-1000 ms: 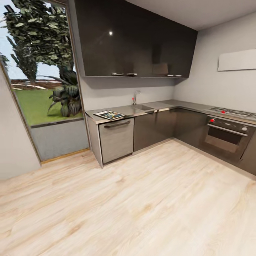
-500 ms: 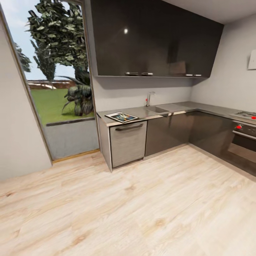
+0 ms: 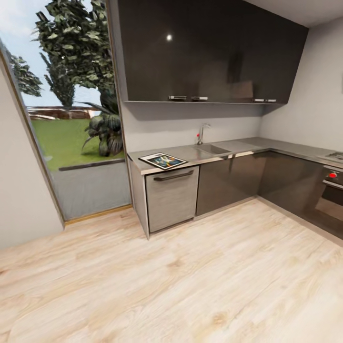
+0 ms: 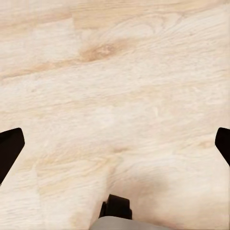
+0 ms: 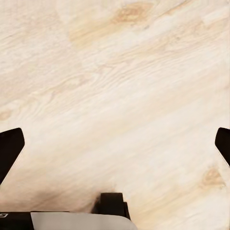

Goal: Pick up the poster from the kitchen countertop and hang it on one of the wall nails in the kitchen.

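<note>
Lying flat on the worktop [image 3: 286,148], the poster [image 3: 163,160] is sitting at the worktop's end nearest the window [image 3: 66,119], at about 11 o'clock from the middle of the head view, directly above the pale dishwasher front [image 3: 172,197]. Its black frame is resting near the worktop's front edge, and its colourful art is facing up; the lettering is too small to read. At 3 o'clock from the poster, the sink [image 3: 212,150] is sitting set into the worktop, with the tap [image 3: 202,133] standing just behind it against the wall. Dark upper cabinets [image 3: 209,50] are hanging above, and dark lower cabinets [image 3: 228,181] are running along under the worktop toward the corner. At 3 o'clock in the head view, the oven [image 3: 332,200] with a red knob is showing at the frame's edge. Pale wood floor [image 3: 181,281] is stretching between the camera and the cabinets.

Pointing down at that floor, the left claw [image 4: 115,146] is spread wide, its two dark fingertips [image 4: 9,148] showing at opposite edges of the left wrist view with nothing between them. The right claw [image 5: 115,146] is likewise spread wide over bare floor, its fingertips [image 5: 9,146] far apart and gripping nothing.
</note>
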Robot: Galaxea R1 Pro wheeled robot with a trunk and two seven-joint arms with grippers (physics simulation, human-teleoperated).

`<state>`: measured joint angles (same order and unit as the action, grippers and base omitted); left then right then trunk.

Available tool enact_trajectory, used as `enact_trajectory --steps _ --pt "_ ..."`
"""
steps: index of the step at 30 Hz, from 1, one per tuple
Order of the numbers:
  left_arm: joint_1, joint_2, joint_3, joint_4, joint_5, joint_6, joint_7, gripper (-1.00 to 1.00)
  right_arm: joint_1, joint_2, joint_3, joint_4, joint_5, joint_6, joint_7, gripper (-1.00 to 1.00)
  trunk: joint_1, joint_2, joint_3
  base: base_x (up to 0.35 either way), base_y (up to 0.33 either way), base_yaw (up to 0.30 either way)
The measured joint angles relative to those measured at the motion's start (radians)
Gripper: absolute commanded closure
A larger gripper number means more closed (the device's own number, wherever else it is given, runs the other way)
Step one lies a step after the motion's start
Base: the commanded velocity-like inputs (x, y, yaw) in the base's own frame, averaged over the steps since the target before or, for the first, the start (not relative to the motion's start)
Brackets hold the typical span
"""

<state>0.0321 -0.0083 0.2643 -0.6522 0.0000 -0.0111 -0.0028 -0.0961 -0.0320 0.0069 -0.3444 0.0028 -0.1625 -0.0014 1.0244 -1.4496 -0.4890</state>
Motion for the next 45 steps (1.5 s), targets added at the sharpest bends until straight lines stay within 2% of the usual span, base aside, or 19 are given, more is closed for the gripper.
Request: enact_trajectory --steps 28,45 --pt "0.000 0.000 0.000 0.000 0.000 0.000 0.000 -1.00 0.000 0.002 0.000 0.000 0.000 0.000 0.000 -1.00 0.000 0.000 0.000 0.340 -0.003 0.000" --pt "0.000 0.000 0.000 0.000 0.000 0.000 0.000 -1.00 0.000 0.001 0.000 0.000 0.000 0.000 0.000 -1.00 0.000 0.000 0.000 0.340 -0.113 0.000"
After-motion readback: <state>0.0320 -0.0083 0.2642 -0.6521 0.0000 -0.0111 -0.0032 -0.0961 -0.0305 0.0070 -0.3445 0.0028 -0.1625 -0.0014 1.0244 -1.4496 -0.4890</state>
